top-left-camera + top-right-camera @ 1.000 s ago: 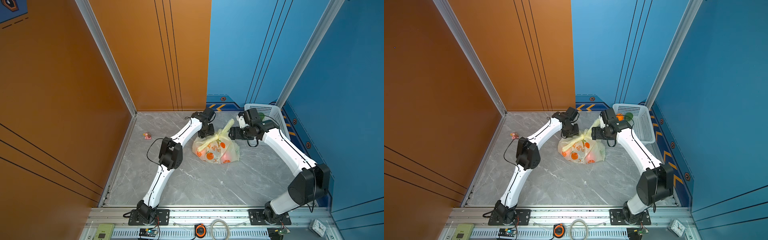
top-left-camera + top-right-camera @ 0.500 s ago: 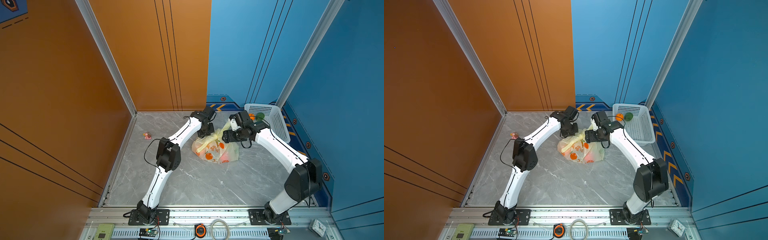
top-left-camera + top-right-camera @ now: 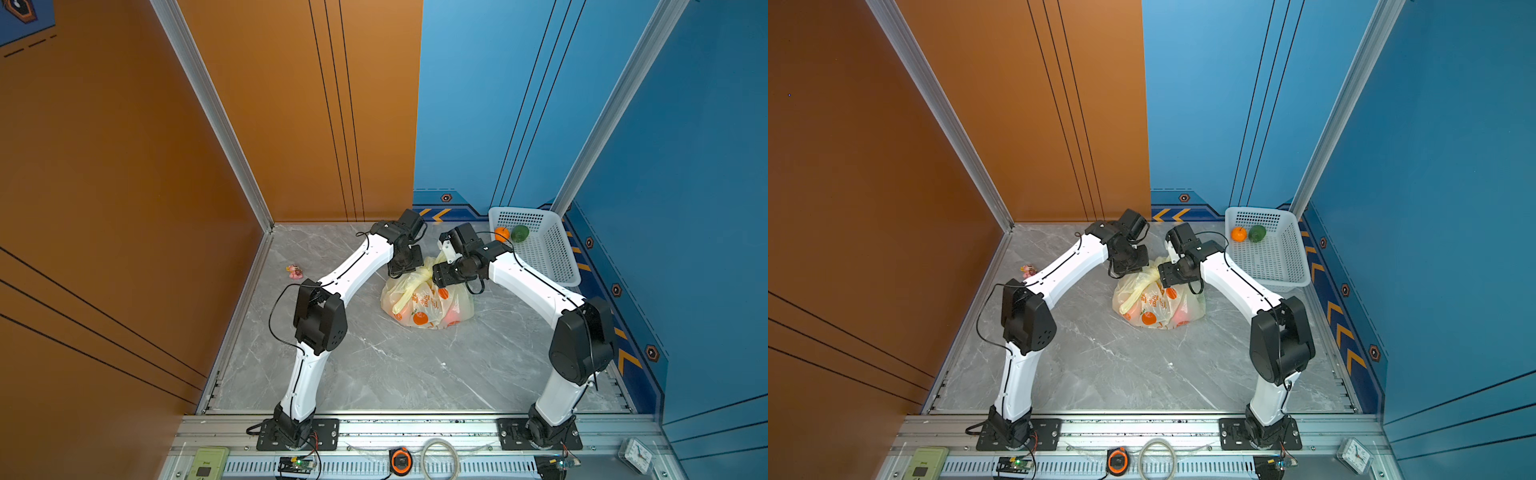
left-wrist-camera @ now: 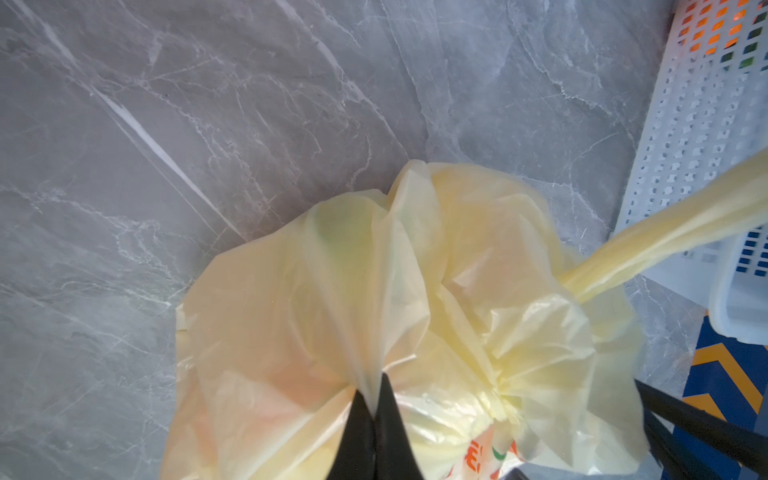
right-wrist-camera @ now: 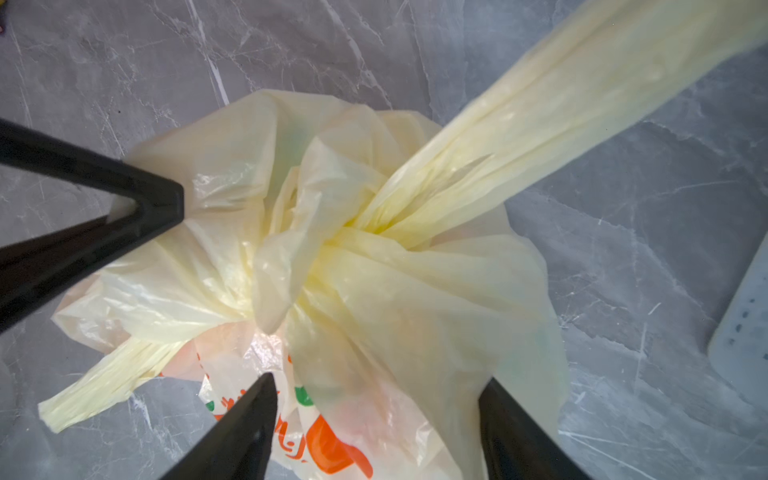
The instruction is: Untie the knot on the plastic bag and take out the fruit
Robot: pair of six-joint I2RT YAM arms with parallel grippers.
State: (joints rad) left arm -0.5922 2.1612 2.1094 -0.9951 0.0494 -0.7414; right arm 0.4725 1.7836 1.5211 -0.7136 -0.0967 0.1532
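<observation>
The plastic bag [image 3: 428,309] [image 3: 1158,309] sits mid-table, pale yellow with orange fruit prints. Its knot [image 5: 316,232] [image 3: 424,272] is tied, one handle strip [image 5: 561,104] stretching away from it. My left gripper [image 4: 374,395] [image 3: 399,272] is shut on a pinched fold of bag plastic beside the knot. My right gripper [image 5: 378,382] [image 3: 441,279] is open, its fingers straddling the bag's top just short of the knot, gripping nothing. Fruit shows dimly through the bag, a red one [image 3: 452,318]. An orange fruit [image 3: 501,234] and a green fruit [image 3: 519,232] lie in the basket.
A white perforated basket [image 3: 559,266] [image 3: 1287,270] stands at the back right against the blue wall, close behind my right arm. A tiny pink toy figure [image 3: 294,271] lies near the left wall. Orange and blue walls close the table's back and sides.
My left gripper has shut on the bag plastic. My right gripper has swung left from beside the basket to over the bag's top, and its jaws have narrowed a little.
</observation>
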